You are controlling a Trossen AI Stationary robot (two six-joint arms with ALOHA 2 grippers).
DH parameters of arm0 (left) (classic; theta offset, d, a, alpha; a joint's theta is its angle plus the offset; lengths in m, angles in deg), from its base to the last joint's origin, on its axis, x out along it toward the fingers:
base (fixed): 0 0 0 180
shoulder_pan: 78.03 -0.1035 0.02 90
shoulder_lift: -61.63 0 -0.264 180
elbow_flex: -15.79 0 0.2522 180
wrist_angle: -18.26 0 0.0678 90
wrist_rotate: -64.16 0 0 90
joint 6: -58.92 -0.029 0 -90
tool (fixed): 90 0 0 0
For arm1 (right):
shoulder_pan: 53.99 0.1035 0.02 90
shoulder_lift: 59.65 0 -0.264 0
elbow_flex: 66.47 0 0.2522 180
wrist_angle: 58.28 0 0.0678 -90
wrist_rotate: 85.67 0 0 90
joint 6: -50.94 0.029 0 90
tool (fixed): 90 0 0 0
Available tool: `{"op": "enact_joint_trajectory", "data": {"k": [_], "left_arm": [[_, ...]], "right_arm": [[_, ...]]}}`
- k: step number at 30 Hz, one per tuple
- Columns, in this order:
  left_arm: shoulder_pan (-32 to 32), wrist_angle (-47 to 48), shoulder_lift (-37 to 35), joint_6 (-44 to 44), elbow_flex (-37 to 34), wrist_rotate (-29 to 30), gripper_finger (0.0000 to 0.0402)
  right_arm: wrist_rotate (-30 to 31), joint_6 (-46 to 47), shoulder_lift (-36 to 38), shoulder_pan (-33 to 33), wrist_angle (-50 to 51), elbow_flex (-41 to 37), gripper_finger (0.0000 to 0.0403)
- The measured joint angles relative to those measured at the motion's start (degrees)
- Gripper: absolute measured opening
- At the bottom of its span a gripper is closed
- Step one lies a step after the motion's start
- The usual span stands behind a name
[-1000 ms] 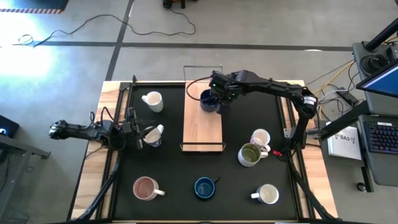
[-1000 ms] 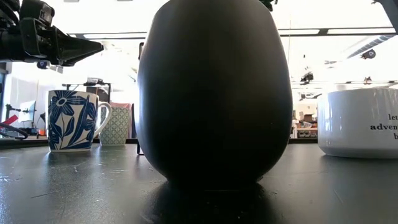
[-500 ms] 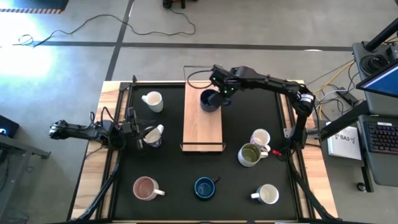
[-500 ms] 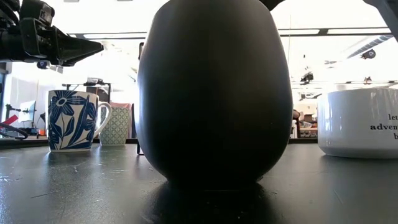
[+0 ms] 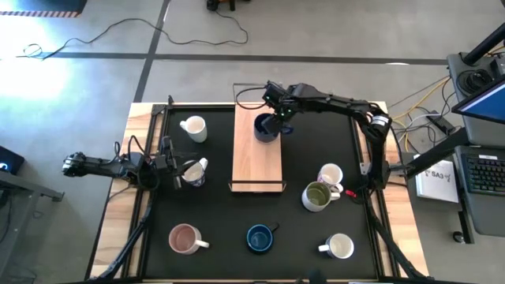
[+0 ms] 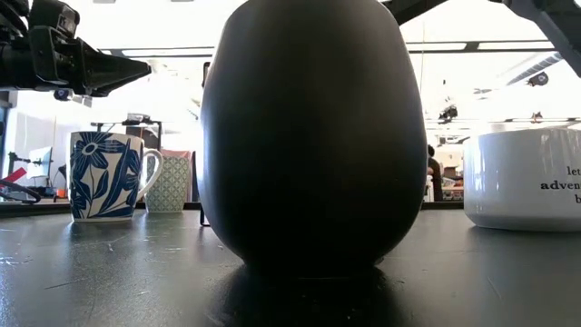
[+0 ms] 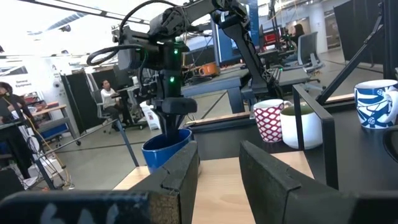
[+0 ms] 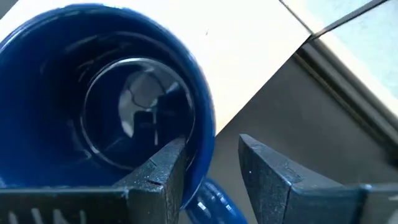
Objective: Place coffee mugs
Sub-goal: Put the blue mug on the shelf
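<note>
Along the near edge of my counter [image 5: 221, 221] stand a mug that is pink inside [image 5: 184, 238], a dark blue mug [image 5: 259, 237] and a white mug [image 5: 340, 246]. By the left edge, my left end effector [image 5: 177, 172] hangs wide over a blue flower mug [image 5: 195, 172]. At the far end of the wooden board [image 5: 256, 166] stands a shiny blue mug [image 5: 266, 127], upright. My right end effector [image 5: 277, 121] is wide, one finger on each side of its rim.

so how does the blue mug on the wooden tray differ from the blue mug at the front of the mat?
The blue mug on the tray stands on the wooden tray, with the right hand at its rim. The front blue mug stands on the black mat, with no hand near. Both are upright, dark blue and look empty.
</note>
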Motion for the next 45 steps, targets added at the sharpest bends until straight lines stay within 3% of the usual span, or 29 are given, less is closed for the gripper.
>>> {"op": "enact_joint_trajectory", "data": {"k": [8, 32, 45], "left_arm": [[0.01, 0.0, 0.0, 0.0, 0.0, 0.0, 0.01], [0.02, 0.0, 0.0, 0.0, 0.0, 0.01, 0.01], [0.02, 0.0, 0.0, 0.0, 0.02, 0.02, 0.01]], "right_arm": [[5.26, -3.12, 0.0, -1.68, -2.37, 0.0, 0.0127], [3.28, -4.14, 0.07, -3.59, -8.09, -0.85, 0.0124], [3.54, -4.4, 0.07, -3.67, -10.95, -2.64, 0.0031]]}}
